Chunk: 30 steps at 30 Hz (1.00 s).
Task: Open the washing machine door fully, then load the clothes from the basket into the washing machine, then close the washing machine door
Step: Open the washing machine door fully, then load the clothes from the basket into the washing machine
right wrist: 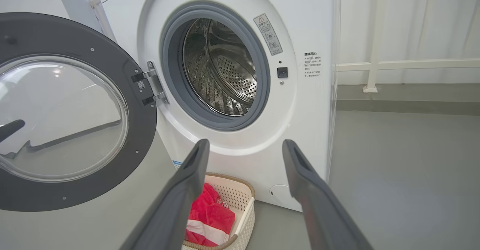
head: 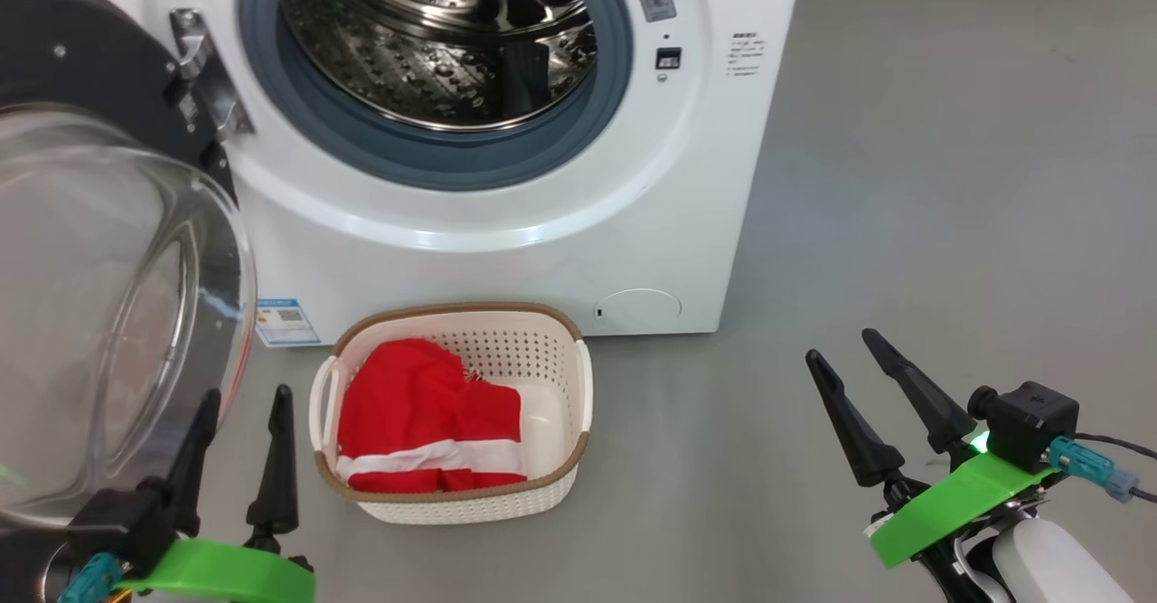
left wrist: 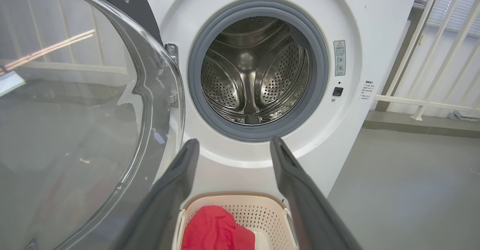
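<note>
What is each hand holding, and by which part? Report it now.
Nothing is held. The left hand and right hand are both open and empty; the clothes lie untouched in the basket.

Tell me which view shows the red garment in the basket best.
Head view: the red garment shows nearly whole in the basket, seen from above. The left wrist view cuts it off at the bottom edge; in the right wrist view the right gripper hides its left part.

Shiny steel drum (head: 434, 51) — basket (head: 470, 505) seemingly plastic.
</note>
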{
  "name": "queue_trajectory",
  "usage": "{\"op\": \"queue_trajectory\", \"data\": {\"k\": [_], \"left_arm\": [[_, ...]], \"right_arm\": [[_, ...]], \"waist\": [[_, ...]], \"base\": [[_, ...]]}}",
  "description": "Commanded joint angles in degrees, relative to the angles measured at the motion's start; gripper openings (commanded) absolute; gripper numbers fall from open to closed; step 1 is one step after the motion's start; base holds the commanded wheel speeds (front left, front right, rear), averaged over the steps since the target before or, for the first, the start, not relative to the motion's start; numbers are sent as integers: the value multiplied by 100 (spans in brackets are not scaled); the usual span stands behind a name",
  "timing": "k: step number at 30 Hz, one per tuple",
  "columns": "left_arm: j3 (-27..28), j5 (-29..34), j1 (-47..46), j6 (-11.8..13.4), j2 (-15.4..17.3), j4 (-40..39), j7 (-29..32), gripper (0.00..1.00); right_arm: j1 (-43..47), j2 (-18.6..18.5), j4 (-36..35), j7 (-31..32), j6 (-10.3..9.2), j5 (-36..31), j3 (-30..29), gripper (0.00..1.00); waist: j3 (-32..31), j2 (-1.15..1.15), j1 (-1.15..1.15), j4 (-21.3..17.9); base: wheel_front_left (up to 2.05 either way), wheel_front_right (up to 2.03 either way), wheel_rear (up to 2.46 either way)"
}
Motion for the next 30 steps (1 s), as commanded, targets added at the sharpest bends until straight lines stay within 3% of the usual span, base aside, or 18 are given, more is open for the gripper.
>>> {"op": "queue_trajectory", "data": {"k": [1, 11, 30], "left_arm": [[248, 10, -84, -7, 123, -151, -54, 100], [415, 161, 56, -53, 35, -182, -79, 100], [738, 523, 46, -288, -229, -236, -81, 100]], "right_arm": [[49, -76, -143, -69, 9, -81, 51, 100], [65, -111, -243, -69, 9, -126, -207, 100], [-2, -102, -313, -69, 9, -175, -382, 100]], "waist": [[-32, 0, 0, -92], [69, 0, 0, -258], [182, 0, 0, -217]], "base": [[0, 0, 0], [0, 0, 0], [0, 0, 0]]}}
